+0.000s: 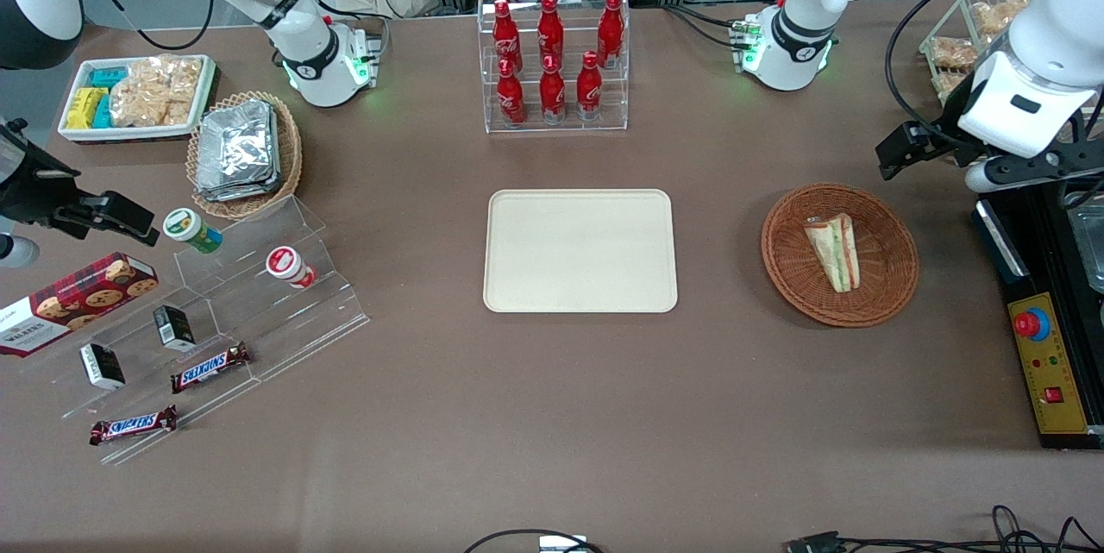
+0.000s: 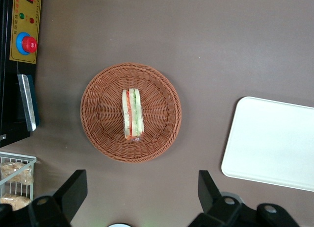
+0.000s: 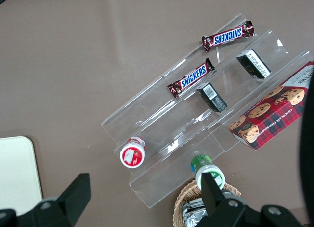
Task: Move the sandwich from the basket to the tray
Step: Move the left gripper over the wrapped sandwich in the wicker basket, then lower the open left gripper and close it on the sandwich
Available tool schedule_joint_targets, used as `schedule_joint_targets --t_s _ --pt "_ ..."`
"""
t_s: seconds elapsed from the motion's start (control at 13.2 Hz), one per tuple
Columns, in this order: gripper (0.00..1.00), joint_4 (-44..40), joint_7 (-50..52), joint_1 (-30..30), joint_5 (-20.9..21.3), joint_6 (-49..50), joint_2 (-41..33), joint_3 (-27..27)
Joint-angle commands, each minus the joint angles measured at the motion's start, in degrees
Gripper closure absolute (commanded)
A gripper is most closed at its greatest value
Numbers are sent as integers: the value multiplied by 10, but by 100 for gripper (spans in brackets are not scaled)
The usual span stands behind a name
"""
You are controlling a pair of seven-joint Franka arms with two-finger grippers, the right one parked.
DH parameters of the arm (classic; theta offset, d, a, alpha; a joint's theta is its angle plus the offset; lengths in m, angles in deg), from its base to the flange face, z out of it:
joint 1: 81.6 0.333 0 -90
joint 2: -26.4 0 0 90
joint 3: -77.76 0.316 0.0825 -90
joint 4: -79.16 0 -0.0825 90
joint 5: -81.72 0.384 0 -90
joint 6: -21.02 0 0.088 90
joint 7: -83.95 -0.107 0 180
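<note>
Front view shows the sandwich (image 1: 833, 252) lying in the basket (image 1: 888, 294), with the tray (image 1: 580, 250) bare and well apart, and the pincer (image 1: 906, 154) raised near the basket's rim, so nothing is done yet. Left wrist view shows the pincer (image 2: 140, 192) spread wide and empty above the table, the sandwich (image 2: 132, 114) ahead of its fingertips (image 2: 74, 186); grasp, carry and release all remain.

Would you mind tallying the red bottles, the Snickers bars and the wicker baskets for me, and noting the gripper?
Red bottles: 6
Snickers bars: 2
Wicker baskets: 2
Total: 10
The gripper hangs open above the table beside the sandwich basket.
</note>
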Motion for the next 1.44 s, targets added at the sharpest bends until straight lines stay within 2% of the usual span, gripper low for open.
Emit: schedule_joint_targets --t_s 0.0,0.23,0.38,0.68,0.98,1.13,1.36 --pt "0 -2 15 -4 -3 16 -10 2" --pt "0 -2 15 -4 -5 29 -8 2" --pt "0 35 17 -4 -7 16 -16 2" --pt "0 279 17 -1 -2 -181 -114 7" --pt "0 431 16 3 3 -380 -117 12" --pt "0 479 14 4 8 -466 -92 15" --pt "0 485 13 4 26 -510 -29 35"
